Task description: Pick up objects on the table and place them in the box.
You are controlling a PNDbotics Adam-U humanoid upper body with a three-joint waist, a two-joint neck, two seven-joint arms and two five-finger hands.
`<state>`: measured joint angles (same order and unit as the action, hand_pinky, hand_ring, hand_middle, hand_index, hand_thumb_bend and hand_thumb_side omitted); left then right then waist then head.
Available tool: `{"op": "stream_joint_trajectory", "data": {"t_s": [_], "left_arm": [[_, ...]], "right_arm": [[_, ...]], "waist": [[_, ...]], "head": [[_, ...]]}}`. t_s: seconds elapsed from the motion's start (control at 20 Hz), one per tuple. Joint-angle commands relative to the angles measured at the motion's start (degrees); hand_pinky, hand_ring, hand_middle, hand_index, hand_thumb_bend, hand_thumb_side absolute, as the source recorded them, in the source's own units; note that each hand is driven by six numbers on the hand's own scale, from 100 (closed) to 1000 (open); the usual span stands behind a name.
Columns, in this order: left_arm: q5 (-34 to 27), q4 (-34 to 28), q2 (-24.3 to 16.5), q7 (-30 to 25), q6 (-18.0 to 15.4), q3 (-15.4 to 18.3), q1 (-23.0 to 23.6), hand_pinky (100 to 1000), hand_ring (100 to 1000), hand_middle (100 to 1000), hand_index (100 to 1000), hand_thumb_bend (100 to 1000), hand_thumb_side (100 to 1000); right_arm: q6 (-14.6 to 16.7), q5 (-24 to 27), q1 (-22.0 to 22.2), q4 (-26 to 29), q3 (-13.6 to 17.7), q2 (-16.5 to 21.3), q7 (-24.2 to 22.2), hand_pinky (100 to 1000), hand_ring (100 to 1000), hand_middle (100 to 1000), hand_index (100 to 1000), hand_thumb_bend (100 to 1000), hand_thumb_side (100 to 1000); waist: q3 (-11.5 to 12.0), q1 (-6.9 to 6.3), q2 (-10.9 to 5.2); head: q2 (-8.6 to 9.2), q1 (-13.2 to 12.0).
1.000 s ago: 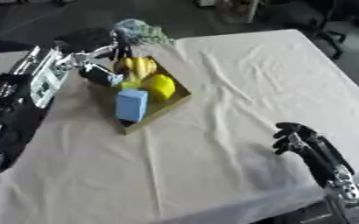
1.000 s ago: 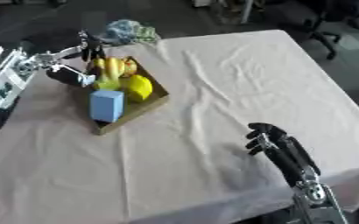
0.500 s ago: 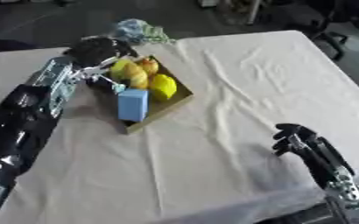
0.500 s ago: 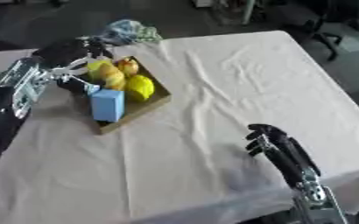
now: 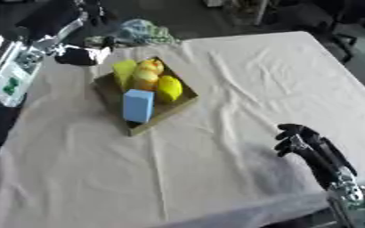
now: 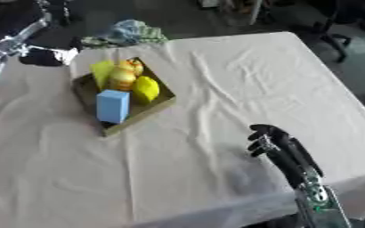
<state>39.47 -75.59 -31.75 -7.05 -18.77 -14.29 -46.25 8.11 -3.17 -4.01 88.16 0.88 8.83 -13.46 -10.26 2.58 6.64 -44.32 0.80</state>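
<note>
Left eye view | box point(image 5: 109, 91) – blue block point(image 5: 137, 105), yellow fruit point(image 5: 168, 88) | right hand point(image 5: 304, 143) – fingers relaxed

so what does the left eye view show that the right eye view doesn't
Only the left eye view shows a long stretch of the left arm, with its white and green panel. The right eye view adds little: just more of the right forearm. Both show the box holding the blue block and yellow fruit, and the right hand open at lower right.
</note>
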Motion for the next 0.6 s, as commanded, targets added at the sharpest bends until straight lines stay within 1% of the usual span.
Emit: {"op": "stream_joint_trajectory", "data": {"t_s": [0.05,0.1,0.2,0.3,0.45,0.6], "left_arm": [[-14.49,-10.19,-5.11,-0.39,4.24,3.07,4.03,682,549,558,774,100,496],[-19.19,-13.35,-5.56,-0.19,5.65,4.33,6.87,678,540,551,772,100,533],[-27.57,-19.76,-5.53,0.66,7.98,7.19,13.30,671,532,543,769,100,575],[-32.75,-24.74,-4.49,1.42,10.03,9.78,19.04,665,529,541,768,100,608],[-35.84,-28.85,-0.84,3.23,12.76,12.79,25.95,660,522,534,766,100,654],[-36.95,-31.31,2.93,4.57,13.89,14.41,31.30,660,523,534,766,100,697]], "right_arm": [[0.14,-0.22,-0.59,0.88,0.79,1.36,0.57,520,562,586,765,100,652],[0.17,-0.24,-0.65,0.93,0.88,1.48,0.69,519,562,586,765,100,647],[0.25,-0.23,-0.79,1.04,1.10,1.67,0.98,519,562,586,765,100,639],[0.37,-0.17,-0.82,1.11,1.31,1.84,1.33,518,560,583,765,100,629],[0.67,0.11,-0.93,1.29,1.59,2.14,2.25,515,556,580,765,100,613],[1.02,0.37,-1.21,1.55,1.70,2.38,2.85,513,553,577,765,100,595]], "waist": [[0.60,-0.26,-1.04],[1.00,-0.33,-0.99],[1.85,-0.36,-0.89],[2.60,-0.30,-0.84],[4.15,-0.38,-0.73],[5.37,-0.45,-0.78]], "head": [[0.20,0.52],[0.20,0.56],[0.20,0.63],[0.20,0.65],[0.20,-0.18],[0.20,-0.98]]}}
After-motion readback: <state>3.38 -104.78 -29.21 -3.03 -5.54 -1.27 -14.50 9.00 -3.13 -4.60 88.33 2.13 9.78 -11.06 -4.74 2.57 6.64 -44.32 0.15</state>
